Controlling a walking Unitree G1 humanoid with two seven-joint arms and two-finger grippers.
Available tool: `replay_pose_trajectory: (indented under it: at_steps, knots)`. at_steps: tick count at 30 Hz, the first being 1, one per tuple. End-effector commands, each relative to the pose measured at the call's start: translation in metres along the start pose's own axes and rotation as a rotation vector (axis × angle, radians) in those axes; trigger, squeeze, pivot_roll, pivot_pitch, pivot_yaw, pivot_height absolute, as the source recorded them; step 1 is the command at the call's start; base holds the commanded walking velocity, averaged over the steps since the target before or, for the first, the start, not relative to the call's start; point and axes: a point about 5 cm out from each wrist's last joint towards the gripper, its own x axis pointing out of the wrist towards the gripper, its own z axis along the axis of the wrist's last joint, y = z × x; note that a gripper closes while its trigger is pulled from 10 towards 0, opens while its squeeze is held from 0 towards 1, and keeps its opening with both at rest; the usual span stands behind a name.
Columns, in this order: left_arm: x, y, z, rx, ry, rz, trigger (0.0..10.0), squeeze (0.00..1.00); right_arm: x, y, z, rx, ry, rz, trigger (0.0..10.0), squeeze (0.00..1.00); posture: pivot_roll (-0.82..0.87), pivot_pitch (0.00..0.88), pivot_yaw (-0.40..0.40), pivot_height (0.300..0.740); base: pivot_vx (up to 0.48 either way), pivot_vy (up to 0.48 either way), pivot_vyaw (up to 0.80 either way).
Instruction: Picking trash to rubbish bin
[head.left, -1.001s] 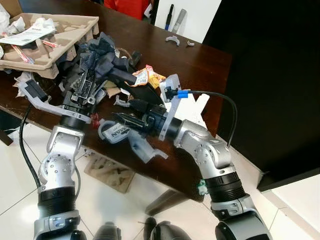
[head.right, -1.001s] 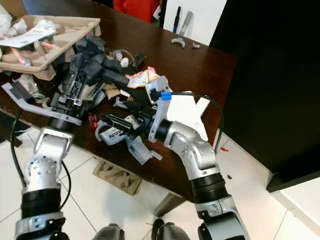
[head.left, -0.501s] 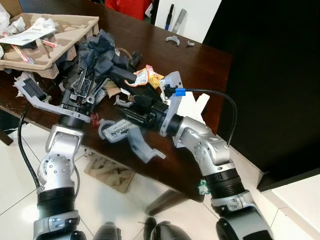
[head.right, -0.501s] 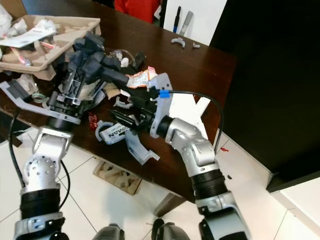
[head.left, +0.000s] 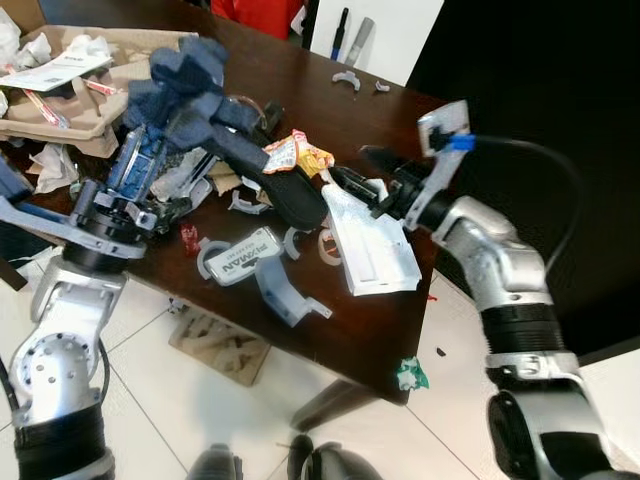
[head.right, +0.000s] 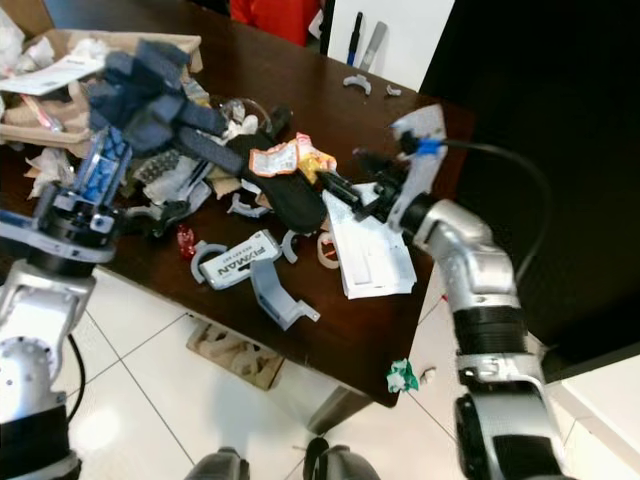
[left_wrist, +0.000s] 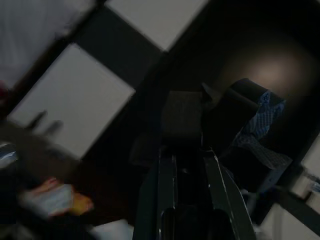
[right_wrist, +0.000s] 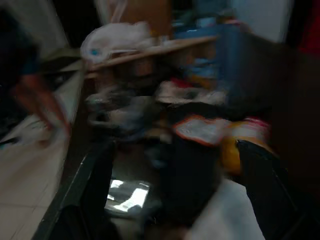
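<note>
Left eye view gives you the left gripper raised above the tabletop, jaws clamped on blue cloth; the right gripper, jaws spread wide, hovers over a white sheet.

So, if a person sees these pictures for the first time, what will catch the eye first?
Probably the left gripper, raised over the table's left side with a dark blue cloth bunched in its fingers. Next is the litter heaped on the dark table: a black sole, an orange wrapper and a white sheet. The right gripper hovers open well above that sheet.
</note>
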Motion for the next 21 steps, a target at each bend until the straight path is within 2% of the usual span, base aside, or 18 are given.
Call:
replay_pose_trajectory:
  at_steps: [1, 2, 4, 5, 7, 9, 14, 21]
  knots:
    - [-0.002, -0.011, -0.003, -0.017, 0.043, -0.063, 10.0, 0.00, -0.019, 0.004, 0.003, 0.001, -0.003, 0.115, 10.0, 0.00, 0.20, 0.200, -0.140, 0.740, 0.000, 0.000, 0.00]
    - [-0.009, -0.015, -0.007, -0.028, 0.080, -0.069, 10.0, 0.00, -0.039, 0.004, 0.000, 0.002, 0.052, 0.180, 10.0, 0.00, 0.20, 0.200, -0.141, 0.740, 0.000, 0.000, 0.00]
    - [-0.021, -0.018, -0.017, -0.044, 0.144, -0.037, 10.0, 0.00, -0.066, 0.003, -0.011, 0.021, 0.171, 0.217, 10.0, 0.00, 0.20, 0.200, -0.141, 0.740, 0.000, 0.000, 0.00]
    - [-0.021, -0.018, -0.017, -0.044, 0.144, -0.037, 10.0, 0.00, -0.066, 0.003, -0.011, 0.021, 0.171, 0.217, 10.0, 0.00, 0.20, 0.200, -0.141, 0.740, 0.000, 0.000, 0.00]
    - [-0.031, -0.015, -0.026, -0.082, 0.175, 0.040, 10.0, 0.00, -0.085, -0.002, -0.023, 0.030, 0.278, 0.180, 10.0, 0.00, 0.20, 0.199, -0.135, 0.740, 0.000, 0.000, 0.00]
    - [-0.034, -0.015, -0.028, -0.096, 0.183, 0.058, 10.0, 0.00, -0.090, -0.003, -0.025, 0.032, 0.303, 0.165, 10.0, 0.00, 0.19, 0.199, -0.134, 0.740, 0.000, 0.000, 0.00]
    - [-0.039, -0.028, -0.042, -0.093, 0.296, 0.050, 10.0, 0.00, -0.095, -0.006, -0.029, 0.041, 0.305, 0.116, 10.0, 0.00, 0.19, 0.196, -0.128, 0.740, 0.000, 0.000, 0.00]
    - [-0.034, -0.037, -0.041, -0.065, 0.304, -0.002, 10.0, 0.00, -0.092, -0.006, -0.036, 0.069, 0.271, 0.115, 10.0, 0.00, 0.20, 0.188, -0.129, 0.740, -0.401, 0.000, 0.00]
